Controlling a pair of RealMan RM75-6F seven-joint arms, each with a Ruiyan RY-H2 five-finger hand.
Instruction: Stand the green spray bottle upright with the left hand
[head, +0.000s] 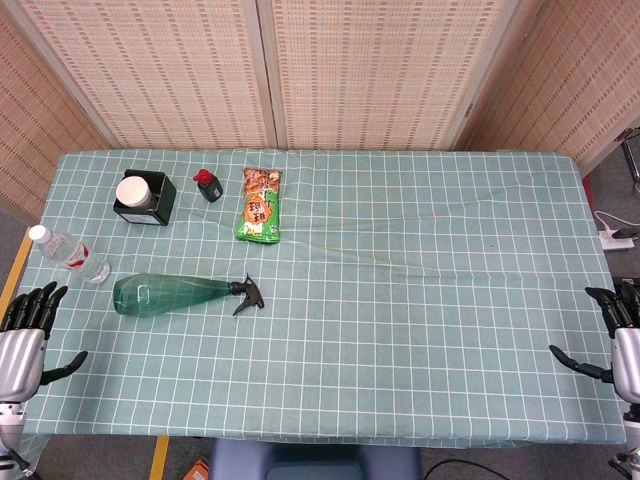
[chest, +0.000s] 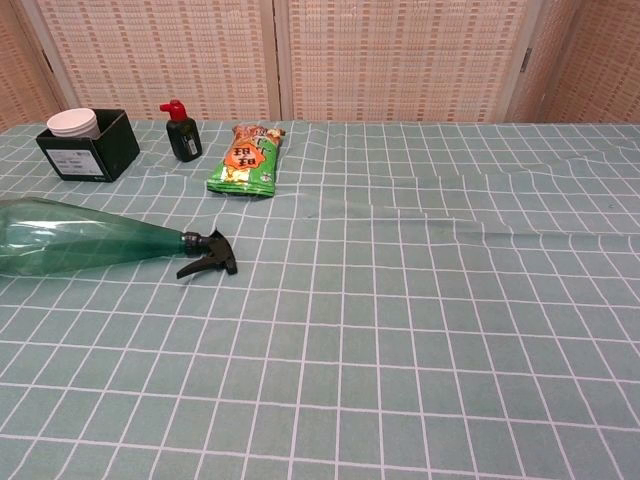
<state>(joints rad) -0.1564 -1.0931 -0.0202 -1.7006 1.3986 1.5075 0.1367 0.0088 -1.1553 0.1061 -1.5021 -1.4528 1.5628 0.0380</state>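
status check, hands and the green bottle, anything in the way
Left hand open at table edge, right hand open, right side. Green spray bottle lying flat, untouched, nozzle toward centre. Water bottle standing just beyond the left hand, close to the base.

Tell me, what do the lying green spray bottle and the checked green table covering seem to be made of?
The green spray bottle looks like translucent glossy plastic: the grid lines show faintly through its body, and its trigger head is opaque matte black, probably plastic too. The checked green table covering seems to be soft cloth or thin vinyl, since it shows creases and ripples; which of the two I cannot tell.
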